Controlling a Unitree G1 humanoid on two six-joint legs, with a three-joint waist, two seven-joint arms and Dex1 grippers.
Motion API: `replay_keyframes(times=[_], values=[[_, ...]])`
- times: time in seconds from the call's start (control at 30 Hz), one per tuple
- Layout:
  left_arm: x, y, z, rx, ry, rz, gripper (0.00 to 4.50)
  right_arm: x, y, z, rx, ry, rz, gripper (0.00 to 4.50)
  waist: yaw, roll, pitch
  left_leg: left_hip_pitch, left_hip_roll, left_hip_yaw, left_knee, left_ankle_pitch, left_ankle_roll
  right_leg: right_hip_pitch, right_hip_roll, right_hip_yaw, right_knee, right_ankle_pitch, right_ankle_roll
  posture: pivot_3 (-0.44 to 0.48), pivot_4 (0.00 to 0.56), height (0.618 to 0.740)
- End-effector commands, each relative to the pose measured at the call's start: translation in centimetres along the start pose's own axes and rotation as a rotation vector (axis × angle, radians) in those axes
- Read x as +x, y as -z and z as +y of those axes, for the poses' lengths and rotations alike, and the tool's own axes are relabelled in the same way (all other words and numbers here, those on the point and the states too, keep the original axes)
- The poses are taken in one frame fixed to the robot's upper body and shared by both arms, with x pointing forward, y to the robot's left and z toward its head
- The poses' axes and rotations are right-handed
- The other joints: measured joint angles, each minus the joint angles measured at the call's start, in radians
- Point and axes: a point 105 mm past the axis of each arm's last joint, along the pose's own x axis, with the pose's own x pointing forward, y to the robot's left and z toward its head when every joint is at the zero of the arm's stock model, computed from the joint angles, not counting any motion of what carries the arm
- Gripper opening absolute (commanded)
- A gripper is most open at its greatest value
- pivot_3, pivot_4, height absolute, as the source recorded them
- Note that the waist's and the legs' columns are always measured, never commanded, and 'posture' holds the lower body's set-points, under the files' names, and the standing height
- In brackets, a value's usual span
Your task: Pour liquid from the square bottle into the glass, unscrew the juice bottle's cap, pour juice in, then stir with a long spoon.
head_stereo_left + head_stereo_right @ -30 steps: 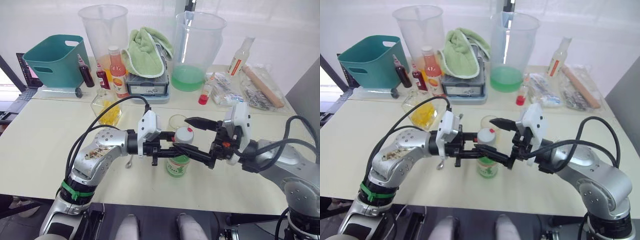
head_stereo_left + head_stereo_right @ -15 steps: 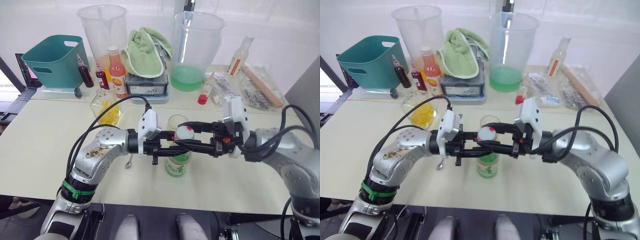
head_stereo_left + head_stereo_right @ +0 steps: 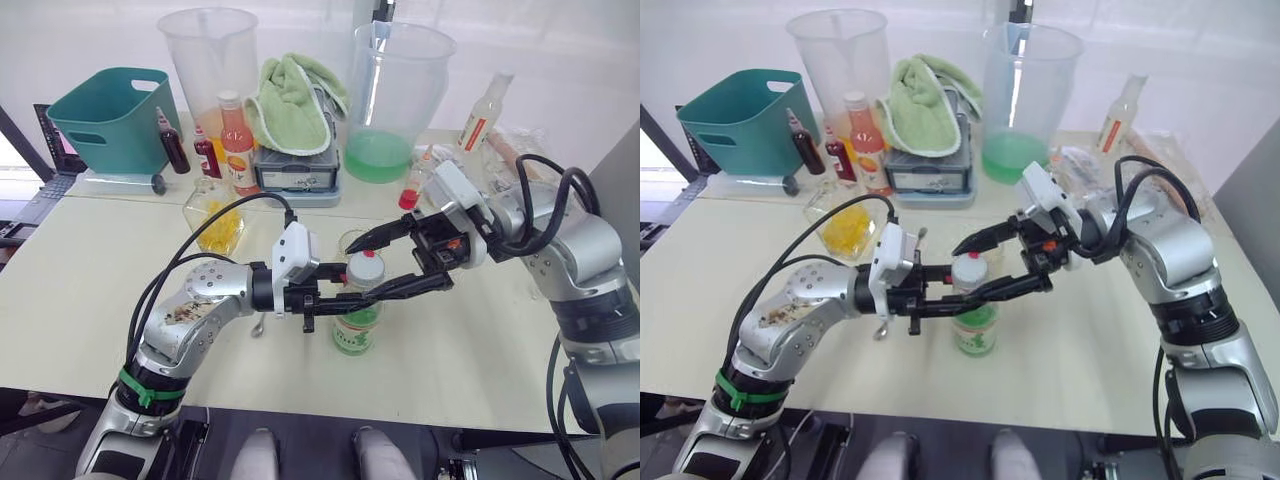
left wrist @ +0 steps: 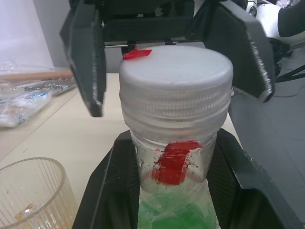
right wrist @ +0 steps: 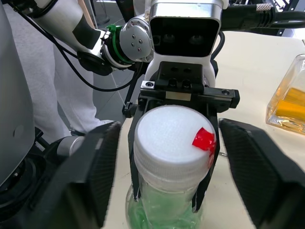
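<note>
A: What sits nearest on the table?

B: The juice bottle, upright near the front middle of the pale cream top. The left gripper reaches in from 9 o'clock and is clamped around the neck just under the cap, which is screwed on and carries a red mark.

A: And the right gripper?

B: It comes in from 3 o'clock with its fingers spread wide, one on each side of the cap, touching neither side as far as the wrist views show.

A: Where is the glass?

B: Just behind the bottle, at 12 o'clock from it. The spoon lies flat at the bottle's 9 o'clock, partly under the left arm. The square bottle stands at about 10 o'clock, further back.

A: And the far side?

B: Along the far edge, from 10 to 2 o'clock: a teal basket, small dark bottles, an orange-pink bottle, two big clear jugs, one holding green liquid, a green towel on a grey box, a slim bottle and a rolling pin. Behind is a white wall.
</note>
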Motion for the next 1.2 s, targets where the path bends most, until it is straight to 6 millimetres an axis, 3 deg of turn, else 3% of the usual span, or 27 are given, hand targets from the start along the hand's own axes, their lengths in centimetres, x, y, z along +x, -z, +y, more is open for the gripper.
replay_keyframes(times=[0.03,0.23,0.5,0.83,1.1,1.13,1.2], values=[[0.1,1.4,-0.5,-0.053,0.017,0.046,1.46,-1.1,-1.5,-0.1,-0.024,0.072,-0.056,4.47,-0.001,0.000,0.000,0.000,0.000,0.000,0.000,0.000,0.000,0.000,0.000,0.000,0.000,0.000,0.000,0.000,0.150,0.727],[0.4,1.4,-0.7,-0.050,0.047,0.041,1.46,-0.5,-2.6,1.4,-0.029,0.268,-0.175,4.47,-0.001,0.000,0.000,0.000,0.000,-0.001,-0.001,0.000,0.000,0.000,0.000,-0.001,0.000,0.000,0.000,0.000,0.150,0.727],[0.8,1.4,-0.9,-0.060,0.111,0.033,1.46,-0.8,-1.5,2.8,0.055,0.577,-0.133,4.47,-0.001,0.000,0.000,0.000,0.000,-0.001,-0.001,0.000,0.000,0.000,0.000,0.000,0.001,-0.001,0.001,0.000,0.150,0.727],[1.6,1.4,-0.4,-0.048,0.153,0.023,1.46,-0.1,-1.0,3.3,0.099,0.690,-0.123,4.47,0.001,0.000,0.000,0.000,-0.001,-0.001,-0.001,0.000,0.000,0.000,0.000,0.000,0.000,-0.002,0.001,0.000,0.150,0.727],[1.8,1.7,-0.3,-0.043,0.133,0.022,1.46,0.5,-0.9,3.6,0.111,0.626,-0.120,1.95,0.002,0.000,0.000,0.000,-0.001,-0.001,-0.001,0.000,0.000,0.001,0.000,0.000,0.000,-0.002,0.001,0.000,0.150,0.727],[1.8,1.7,-0.3,-0.043,0.129,0.023,1.46,0.5,-0.9,3.6,0.113,0.605,-0.119,1.72,0.002,0.000,0.000,0.000,-0.001,-0.001,-0.001,0.000,0.000,0.001,-0.001,0.000,0.000,-0.002,0.001,0.000,0.150,0.727],[1.6,1.7,-0.3,-0.042,0.119,0.025,1.46,0.7,-0.8,3.8,0.104,0.539,-0.105,1.70,0.001,0.000,0.000,0.001,-0.001,-0.001,0.000,0.000,0.000,0.001,-0.001,0.000,0.000,-0.002,0.002,0.000,0.150,0.727]])
